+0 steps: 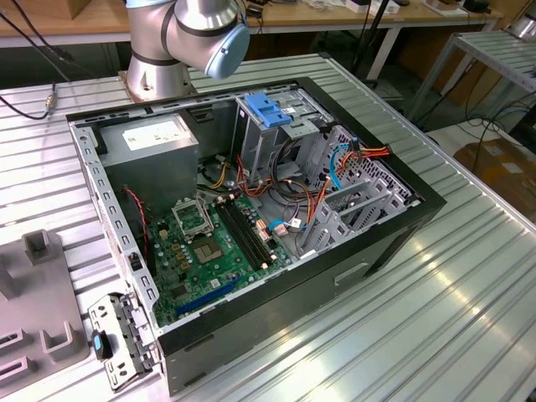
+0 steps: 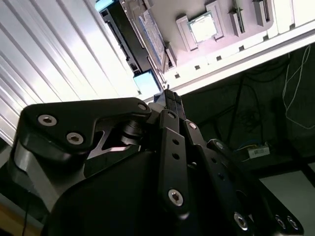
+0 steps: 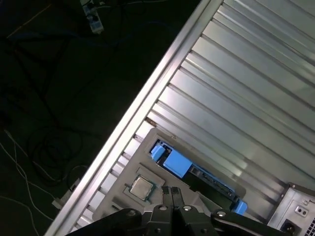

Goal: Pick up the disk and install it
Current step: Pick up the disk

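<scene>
The black metal pincer (image 3: 171, 192) is hanging above the grey moulded holder block (image 3: 123, 169) and gripping nothing. As far as both wrist views let me judge, its fingers are pressing together with no gap between them. That is the first hazard: if it is lowering like this, the closed tips will be striking the top edge of the disk instead of straddling it.

The second hazard is a skewed grip. The disk is standing on edge in a narrow slot, so a pinch landing on one plastic rail, or off-centre, is likely to be tilting it and jamming it against the slot walls, or letting it slip on the way out. The small square silver processor chip (image 3: 142, 188) is lying just beside the slot and risks being knocked. Inside the open black computer case (image 1: 377, 243), orange and blue cables (image 1: 331, 180) are crowding the metal drive cage (image 1: 276, 142), and they could be snagging the disk.

The flat silver-metal disk with blue plastic side rails (image 3: 197, 173) is sitting upright in the holder, near the edge of the ribbed aluminium tabletop (image 3: 246, 98). In the second wrist view the disk (image 2: 151, 42) is showing its pale labelled face at a steep slant.
</scene>
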`<state>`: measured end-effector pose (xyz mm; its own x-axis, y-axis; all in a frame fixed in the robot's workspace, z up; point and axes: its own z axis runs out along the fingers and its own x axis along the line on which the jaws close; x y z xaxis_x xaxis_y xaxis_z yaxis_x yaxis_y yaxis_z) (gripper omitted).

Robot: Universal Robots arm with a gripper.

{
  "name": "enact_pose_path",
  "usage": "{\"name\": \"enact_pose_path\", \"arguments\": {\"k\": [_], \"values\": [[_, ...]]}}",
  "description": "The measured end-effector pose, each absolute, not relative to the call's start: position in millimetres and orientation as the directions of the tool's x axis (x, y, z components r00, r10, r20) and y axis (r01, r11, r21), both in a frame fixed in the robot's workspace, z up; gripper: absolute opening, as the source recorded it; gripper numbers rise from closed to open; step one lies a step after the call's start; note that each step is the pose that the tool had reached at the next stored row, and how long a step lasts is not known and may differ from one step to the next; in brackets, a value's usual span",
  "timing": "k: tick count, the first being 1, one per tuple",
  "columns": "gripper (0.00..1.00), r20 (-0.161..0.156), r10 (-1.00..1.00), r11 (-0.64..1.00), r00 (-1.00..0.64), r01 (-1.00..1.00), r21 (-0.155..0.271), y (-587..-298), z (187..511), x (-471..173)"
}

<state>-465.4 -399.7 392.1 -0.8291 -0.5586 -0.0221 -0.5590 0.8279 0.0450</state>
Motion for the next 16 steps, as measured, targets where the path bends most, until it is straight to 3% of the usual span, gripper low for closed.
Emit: {"name": "enact_pose_path", "arguments": {"k": [16], "values": [[0.11, -0.019, -0.696, 0.716, -0.717, -0.697, 0.042, -390.9, 390.7, -457.4]]}}
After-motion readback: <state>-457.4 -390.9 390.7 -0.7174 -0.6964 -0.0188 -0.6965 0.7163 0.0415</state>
